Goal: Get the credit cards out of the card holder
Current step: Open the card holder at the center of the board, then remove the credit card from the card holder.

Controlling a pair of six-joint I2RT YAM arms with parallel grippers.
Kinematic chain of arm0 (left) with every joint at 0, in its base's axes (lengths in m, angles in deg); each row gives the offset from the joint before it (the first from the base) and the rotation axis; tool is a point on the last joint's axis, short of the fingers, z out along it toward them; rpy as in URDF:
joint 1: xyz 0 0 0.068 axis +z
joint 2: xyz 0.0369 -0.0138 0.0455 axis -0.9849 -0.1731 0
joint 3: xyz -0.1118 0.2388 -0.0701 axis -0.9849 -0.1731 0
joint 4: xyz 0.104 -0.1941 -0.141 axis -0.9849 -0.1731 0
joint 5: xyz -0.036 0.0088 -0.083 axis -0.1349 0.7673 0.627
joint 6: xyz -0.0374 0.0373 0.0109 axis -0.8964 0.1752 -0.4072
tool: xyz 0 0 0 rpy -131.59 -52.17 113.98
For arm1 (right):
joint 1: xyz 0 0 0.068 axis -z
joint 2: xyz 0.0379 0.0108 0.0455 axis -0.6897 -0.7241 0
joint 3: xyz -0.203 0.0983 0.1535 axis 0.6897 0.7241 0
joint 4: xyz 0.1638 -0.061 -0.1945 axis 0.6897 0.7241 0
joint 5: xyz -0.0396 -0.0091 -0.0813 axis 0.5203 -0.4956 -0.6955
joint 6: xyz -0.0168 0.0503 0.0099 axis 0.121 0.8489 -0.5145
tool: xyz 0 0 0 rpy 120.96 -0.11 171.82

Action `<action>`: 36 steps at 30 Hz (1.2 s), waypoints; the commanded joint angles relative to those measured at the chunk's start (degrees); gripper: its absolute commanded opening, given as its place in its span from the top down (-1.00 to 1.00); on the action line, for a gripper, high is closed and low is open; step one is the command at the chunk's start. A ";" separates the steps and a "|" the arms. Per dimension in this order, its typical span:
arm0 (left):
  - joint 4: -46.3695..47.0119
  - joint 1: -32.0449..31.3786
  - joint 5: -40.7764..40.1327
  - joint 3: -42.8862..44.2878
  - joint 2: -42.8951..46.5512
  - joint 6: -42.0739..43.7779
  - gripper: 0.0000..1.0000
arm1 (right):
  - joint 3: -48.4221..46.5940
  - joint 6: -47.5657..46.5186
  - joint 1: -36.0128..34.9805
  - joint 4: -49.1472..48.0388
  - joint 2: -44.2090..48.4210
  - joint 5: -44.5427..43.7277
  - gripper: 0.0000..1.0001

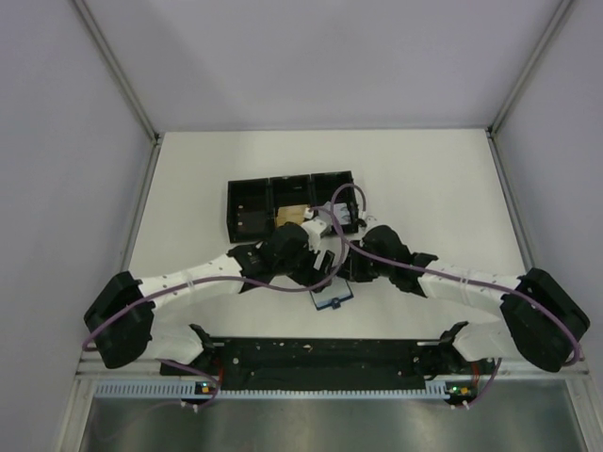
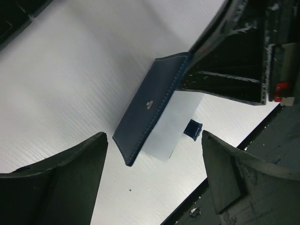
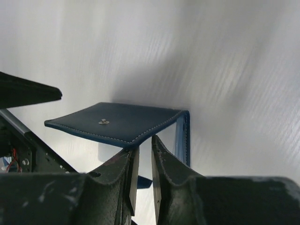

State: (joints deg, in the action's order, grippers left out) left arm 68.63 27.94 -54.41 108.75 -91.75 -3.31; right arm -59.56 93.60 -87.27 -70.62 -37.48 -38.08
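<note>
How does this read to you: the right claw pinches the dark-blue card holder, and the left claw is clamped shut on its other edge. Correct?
Not quite. The left claw is open, its fingers spread wide and clear of the card holder, as the left wrist view shows. The right claw does pinch the dark-blue holder at its edge.

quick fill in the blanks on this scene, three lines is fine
1. The left gripper has its jaws ___.
2. The right gripper is pinching the dark ___ card holder.
3. The black tray has ___ compartments.
Missing words: open; blue; three.
</note>
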 commanded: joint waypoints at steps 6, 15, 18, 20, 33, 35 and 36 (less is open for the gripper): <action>0.15 0.24 -6.95 5.63 -3.35 7.16 -0.63 | -5.64 -1.82 1.21 -5.22 -5.36 3.21 0.67; -3.36 1.38 -11.37 9.94 -8.98 6.55 0.78 | -5.56 -2.44 1.56 -3.65 -4.05 4.00 0.67; -5.65 1.47 -13.39 9.07 -8.37 2.43 1.00 | -6.17 -3.14 1.56 -1.01 -1.59 4.35 0.67; -7.58 1.56 -14.71 8.01 -7.58 -2.22 1.00 | -6.79 -3.32 1.56 0.40 0.08 5.31 0.66; -1.01 1.56 -14.53 -9.65 0.77 -32.73 1.00 | -5.83 -2.00 -2.13 4.88 4.65 4.27 0.59; 0.22 1.65 -15.32 -11.49 1.65 -35.11 1.00 | -3.98 -1.12 -2.04 4.97 5.62 2.60 0.59; 1.19 1.56 -15.41 -12.55 1.91 -36.08 1.00 | -3.28 -0.95 -2.04 5.06 5.80 2.42 0.60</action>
State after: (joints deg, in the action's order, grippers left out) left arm 65.53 29.44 -68.03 99.35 -92.08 -30.81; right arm -65.26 91.46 -88.95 -66.31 -34.40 -32.49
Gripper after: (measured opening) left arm 0.013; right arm 0.206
